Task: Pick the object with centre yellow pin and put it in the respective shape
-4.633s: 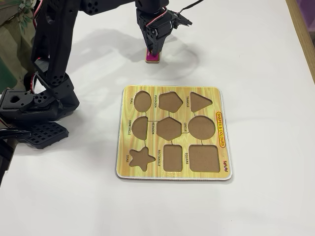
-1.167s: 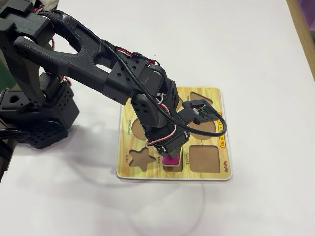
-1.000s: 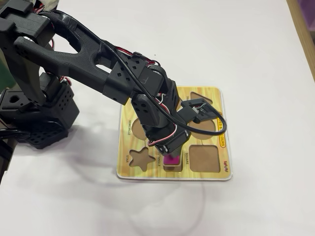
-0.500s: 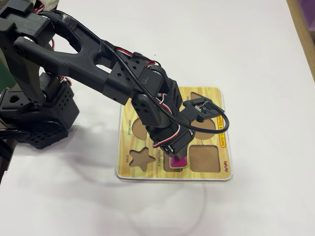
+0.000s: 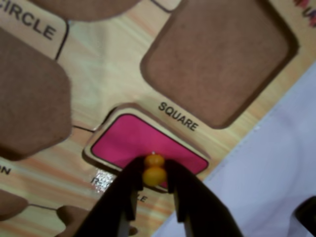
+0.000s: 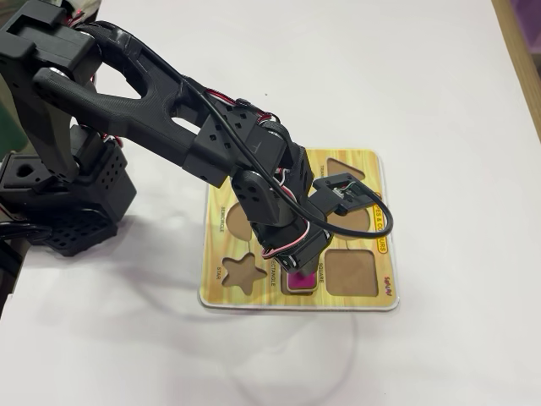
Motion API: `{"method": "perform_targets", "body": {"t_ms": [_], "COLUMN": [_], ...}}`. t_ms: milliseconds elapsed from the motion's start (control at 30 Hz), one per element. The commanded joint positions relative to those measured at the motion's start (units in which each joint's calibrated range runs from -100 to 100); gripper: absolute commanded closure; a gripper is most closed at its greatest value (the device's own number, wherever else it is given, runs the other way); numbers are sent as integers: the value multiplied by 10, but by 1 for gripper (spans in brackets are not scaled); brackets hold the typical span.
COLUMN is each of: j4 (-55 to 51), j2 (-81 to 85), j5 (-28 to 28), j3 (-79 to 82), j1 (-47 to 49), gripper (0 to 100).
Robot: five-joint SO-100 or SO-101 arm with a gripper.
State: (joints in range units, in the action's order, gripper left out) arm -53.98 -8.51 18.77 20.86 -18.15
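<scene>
Pink piece (image 5: 148, 143) — rounded rectangle, yellow knob (image 5: 154, 170)

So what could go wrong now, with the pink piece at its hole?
The gripper pinches only the small yellow knob, so the pink piece may twist or slip. In the wrist view the piece looks lined up over the rectangle hole, beside its label, but opening now could leave it resting on the board.

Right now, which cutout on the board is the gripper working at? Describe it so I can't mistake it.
On the yellow puzzle board, take the row nearest the fixed view's bottom edge. It is the middle recess there, holding the pink piece, between the star cutout and the wider empty square cutout.
</scene>
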Motion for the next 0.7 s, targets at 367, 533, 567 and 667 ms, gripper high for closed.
{"method": "perform_targets", "body": {"t_ms": [367, 533, 567, 667], "j4": [-2, -6, -12, -13], "j2": [6, 6, 6, 6], "j5": [-2, -2, -2, -5], "j3": [-1, 0, 0, 0], "j1": [1, 1, 0, -1], "gripper": [99, 99, 99, 99]}}
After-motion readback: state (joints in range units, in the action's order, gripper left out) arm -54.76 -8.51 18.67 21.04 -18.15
